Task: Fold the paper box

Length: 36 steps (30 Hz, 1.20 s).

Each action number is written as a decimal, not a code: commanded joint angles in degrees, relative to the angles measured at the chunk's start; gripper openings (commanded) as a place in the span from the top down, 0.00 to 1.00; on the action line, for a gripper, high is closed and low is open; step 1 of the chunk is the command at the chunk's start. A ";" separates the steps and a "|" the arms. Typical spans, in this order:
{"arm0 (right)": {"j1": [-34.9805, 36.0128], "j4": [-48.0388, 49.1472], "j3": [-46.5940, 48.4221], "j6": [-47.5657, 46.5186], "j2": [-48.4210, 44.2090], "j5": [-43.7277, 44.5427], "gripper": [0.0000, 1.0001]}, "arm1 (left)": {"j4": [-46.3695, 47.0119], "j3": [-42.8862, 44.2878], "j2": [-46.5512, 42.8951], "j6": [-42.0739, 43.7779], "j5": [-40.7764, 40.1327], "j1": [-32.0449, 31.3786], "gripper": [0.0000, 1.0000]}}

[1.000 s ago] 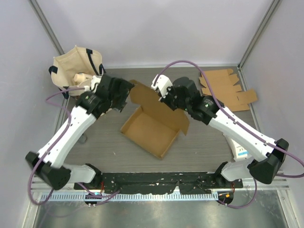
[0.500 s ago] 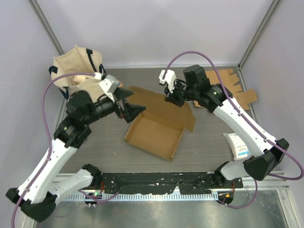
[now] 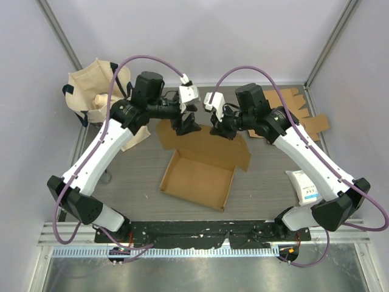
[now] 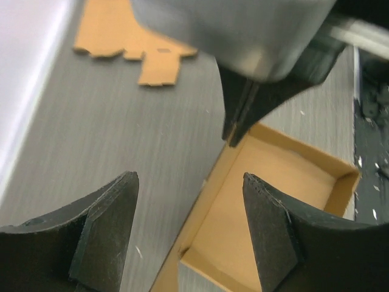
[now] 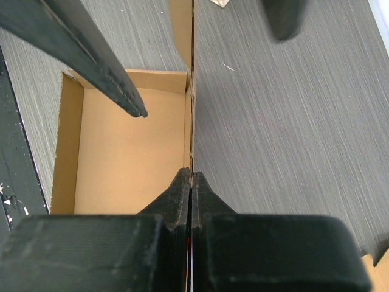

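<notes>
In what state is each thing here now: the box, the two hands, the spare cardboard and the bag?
paper box: tray formed, lid open, not yet folded over.
right hand: shut on the edge of the paper box's lid.
left hand: open, holding nothing.
spare cardboard: unfolded, lying flat.
cloth bag: mouth open.

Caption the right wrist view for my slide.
Right gripper shut on the cardboard lid, seen edge-on; open box tray alongside, left gripper open ahead.
</notes>
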 commanded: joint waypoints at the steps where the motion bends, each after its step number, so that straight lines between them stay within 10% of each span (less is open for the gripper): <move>1: -0.31 0.19 2.59 -0.87 -1.37 -2.38 0.98 | -9.27 0.68 1.66 6.39 4.00 0.20 0.30; 7: -0.48 3.17 1.36 2.64 -1.36 1.11 0.96 | -0.14 -7.31 -0.79 2.44 -1.78 0.20 0.65; 11: -0.57 10.19 -3.80 13.78 -4.96 11.54 0.19 | 12.58 -17.33 -6.50 -0.20 -8.73 0.11 1.00; 16: -1.89 26.97 -17.24 37.85 -21.97 40.42 0.16 | 18.41 -23.58 -11.95 -1.44 -11.03 0.11 1.00; 21: -10.54 18.94 -20.17 47.55 -23.44 76.51 0.11 | 18.60 -23.67 -12.05 -2.32 -9.09 0.02 1.00; 27: -40.80 10.66 -23.51 57.99 -16.32 53.79 0.06 | 20.62 -24.73 -13.10 -3.37 -11.46 -2.17 1.00; 36: -62.79 14.06 -37.13 77.60 -10.34 54.91 0.11 | 23.78 -27.54 -14.86 -3.37 -15.42 -10.25 1.00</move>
